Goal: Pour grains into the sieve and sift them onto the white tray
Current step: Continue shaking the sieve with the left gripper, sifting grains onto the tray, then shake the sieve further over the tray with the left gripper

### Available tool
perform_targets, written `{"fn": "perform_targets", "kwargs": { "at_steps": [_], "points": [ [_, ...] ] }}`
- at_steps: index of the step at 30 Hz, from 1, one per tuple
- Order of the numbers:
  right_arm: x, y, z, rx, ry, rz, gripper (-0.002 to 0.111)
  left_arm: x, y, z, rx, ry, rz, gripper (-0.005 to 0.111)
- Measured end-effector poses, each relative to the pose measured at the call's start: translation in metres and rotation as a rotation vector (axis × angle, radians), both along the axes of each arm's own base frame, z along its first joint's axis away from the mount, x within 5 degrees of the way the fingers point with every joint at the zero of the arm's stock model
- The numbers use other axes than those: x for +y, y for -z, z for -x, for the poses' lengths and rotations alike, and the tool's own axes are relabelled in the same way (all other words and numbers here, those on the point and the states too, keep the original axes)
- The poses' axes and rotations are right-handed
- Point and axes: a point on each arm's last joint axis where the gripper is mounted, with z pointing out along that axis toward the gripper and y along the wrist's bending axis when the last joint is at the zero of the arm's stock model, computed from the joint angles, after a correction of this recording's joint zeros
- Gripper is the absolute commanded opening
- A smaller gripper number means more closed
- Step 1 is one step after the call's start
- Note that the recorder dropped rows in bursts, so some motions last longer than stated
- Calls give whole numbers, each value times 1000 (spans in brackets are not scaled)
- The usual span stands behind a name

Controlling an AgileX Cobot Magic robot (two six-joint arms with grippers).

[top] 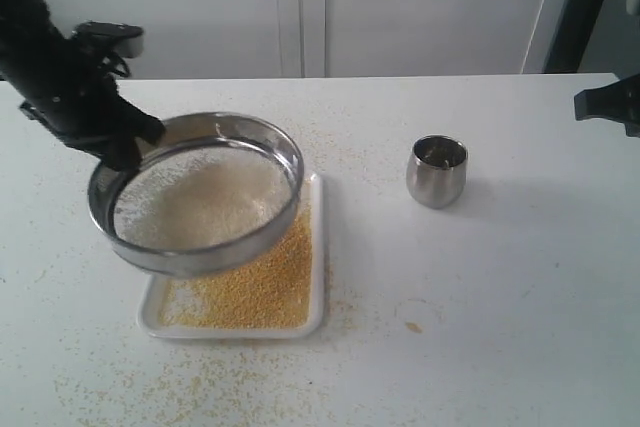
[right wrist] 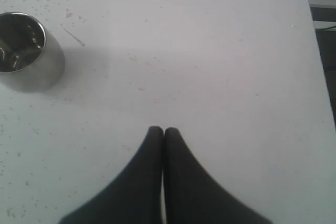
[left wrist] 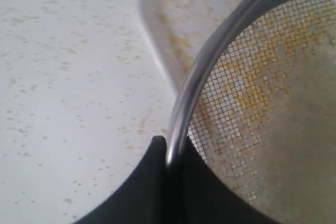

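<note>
Nearest, the worktop (top: 480, 327) is speckled with spill at six o'clock of the tray (top: 230, 333). The tray lies flat. Golden grains (top: 260, 292) cover most of the floor that shows, thinner at its seven o'clock corner, so much of the sifting looks done.

Above it hangs the sieve (top: 215, 262), held clear and tilted. It overlaps the tray's far half and juts past its nine o'clock side. A pale, whitish bed lies on the mesh, and the left wrist view shows a few yellow bits among the wires. I judge these to be mostly coarse leftovers, with little fine stuff left to shake through.

The left tool (left wrist: 169, 150) pinches the sieve's rim at about ten o'clock, one finger inside and one outside.

At three o'clock of the sieve, well apart, the cup (top: 437, 169) stands upright. No heap shows inside, so the pouring seems finished. Farther out at three o'clock, the right tool (right wrist: 163, 132) hovers over bare worktop, fingers pressed together, holding nothing.

What is left, by my reckoning, is a last shake and then setting the sieve down.
</note>
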Motion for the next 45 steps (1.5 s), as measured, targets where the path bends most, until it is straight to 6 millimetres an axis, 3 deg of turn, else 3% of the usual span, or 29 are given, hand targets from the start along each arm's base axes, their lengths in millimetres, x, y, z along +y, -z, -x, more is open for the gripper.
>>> {"fn": "perform_targets", "kwargs": {
  "at_steps": [1, 4, 5, 7, 10, 14, 18, 20, 23, 25, 28, 30, 33, 35, 38, 40, 43, 45],
  "points": [
    [0, 0, 0, 0, 0, 0, 0, 3, -1, -2, -10, 3, 22, 0],
    [0, 0, 0, 0, 0, 0, 0, -24, 5, 10, 6, 190, -24, 0],
    [0, 0, 0, 0, 0, 0, 0, -25, 6, 12, 32, 184, -24, 0],
    [0, 0, 0, 0, 0, 0, 0, -4, 3, 4, 59, 64, 24, 0],
    [0, 0, 0, 0, 0, 0, 0, 6, 0, -1, 22, 98, 48, 0],
    [0, 0, 0, 0, 0, 0, 0, -16, 1, 9, 39, 209, -29, 0],
    [0, 0, 0, 0, 0, 0, 0, 2, -3, 1, 42, 60, -32, 0],
    [0, 0, 0, 0, 0, 0, 0, 1, -4, 2, 32, 130, -45, 0],
    [0, 0, 0, 0, 0, 0, 0, -20, -2, 11, 43, 235, -100, 0],
    [0, 0, 0, 0, 0, 0, 0, -26, -2, 11, 36, 190, -79, 0],
    [0, 0, 0, -2, 0, 0, 0, -14, -5, 1, 18, 42, 45, 0],
    [0, 0, 0, -2, 0, 0, 0, -15, -6, 0, 4, 95, 79, 0],
    [0, 0, 0, -2, 0, 0, 0, -30, -3, 11, 33, 225, -21, 0],
    [0, 0, 0, -2, 0, 0, 0, -28, 0, 12, 50, 163, -80, 0],
    [0, 0, 0, -2, 0, 0, 0, -4, 0, 2, 47, -27, -84, 0],
    [0, 0, 0, 0, 0, 0, 0, 6, -1, 0, 43, 22, -103, 0],
    [0, 0, 0, 0, 0, -1, 0, -15, 1, 12, 67, 217, -144, 0],
    [0, 0, 0, -2, 1, -2, 0, -28, 1, 15, 54, 216, -143, 0]
  ]
}}
